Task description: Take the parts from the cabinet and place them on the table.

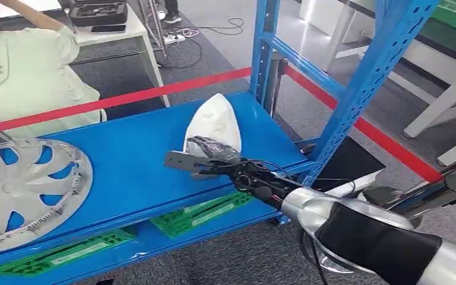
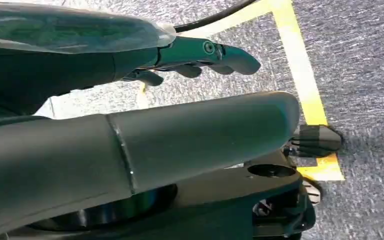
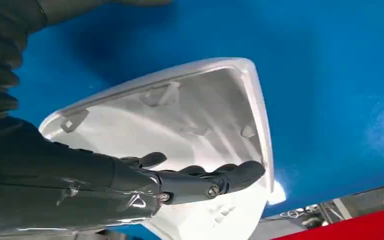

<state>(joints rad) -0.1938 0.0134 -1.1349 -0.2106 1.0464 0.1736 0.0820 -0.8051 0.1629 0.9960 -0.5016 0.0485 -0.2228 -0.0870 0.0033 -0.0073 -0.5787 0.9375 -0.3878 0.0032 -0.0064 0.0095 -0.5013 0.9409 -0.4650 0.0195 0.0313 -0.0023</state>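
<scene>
Plainly unlabelled white shell (image 1: 214, 122) under right robot hand (image 1: 212, 149)

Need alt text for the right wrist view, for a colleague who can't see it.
The right hand reaches into the hollow inside of a white shell-shaped part lying open side up on the blue shelf. Its dark fingers lie over the part's inner surface.

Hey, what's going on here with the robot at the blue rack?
The robot's right hand reaches over a white shell-shaped part lying on the blue shelf, fingers spread above it, not clearly gripping yet. A silver wheel cover lies further along the shelf. The left hand hangs above the floor, holding nothing.
</scene>
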